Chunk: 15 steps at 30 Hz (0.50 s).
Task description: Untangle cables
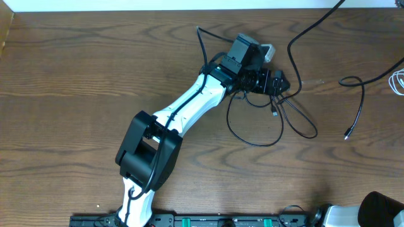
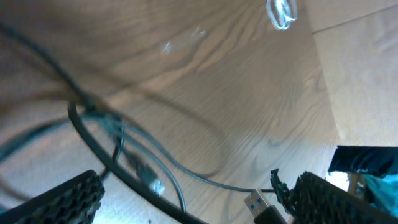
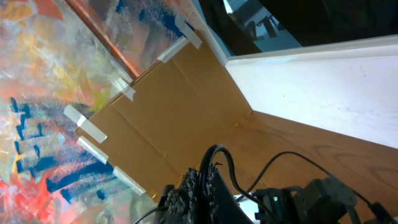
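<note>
The cables (image 1: 265,123) lie as loose black loops on the wooden table, just beyond and below my left gripper (image 1: 279,82). In the left wrist view, my left gripper (image 2: 193,208) stands open over them. A thick black cord (image 2: 93,140) runs between its fingers, and a blue-tongued USB plug (image 2: 261,208) lies beside the right finger (image 2: 329,199). A small plug (image 2: 152,183) rests near the middle. Another black cord with a plug end (image 1: 361,101) lies to the right, with a white cable (image 1: 398,79) at the table's right edge. My right gripper (image 3: 209,177) is shut on a black cable loop (image 3: 217,152).
A thick black wire (image 1: 315,25) comes in from the top right corner. A white wall stands along the table's far side and cardboard at the left edge. The left arm (image 1: 189,104) crosses the middle of the table. Part of the right arm (image 1: 379,211) shows at the bottom right.
</note>
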{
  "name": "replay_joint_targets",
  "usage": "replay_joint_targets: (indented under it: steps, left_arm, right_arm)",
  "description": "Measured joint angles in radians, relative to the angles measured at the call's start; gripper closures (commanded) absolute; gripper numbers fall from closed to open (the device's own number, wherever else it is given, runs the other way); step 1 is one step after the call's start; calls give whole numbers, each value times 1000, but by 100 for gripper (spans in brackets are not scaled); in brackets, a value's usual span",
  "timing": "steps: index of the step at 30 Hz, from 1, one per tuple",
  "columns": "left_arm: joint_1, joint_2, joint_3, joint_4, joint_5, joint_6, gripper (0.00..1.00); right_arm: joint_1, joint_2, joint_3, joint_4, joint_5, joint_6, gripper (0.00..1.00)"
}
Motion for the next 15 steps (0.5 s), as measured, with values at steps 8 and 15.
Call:
replay_joint_targets:
  steps: [8,15]
  left_arm:
    - [-3,0,0,-38,0,-95,23]
    - [-3,0,0,57,-8,-150,92]
  right_arm:
    - [0,0,0,-6,0,-9,99]
    - [0,0,0,-14,0,-18,99]
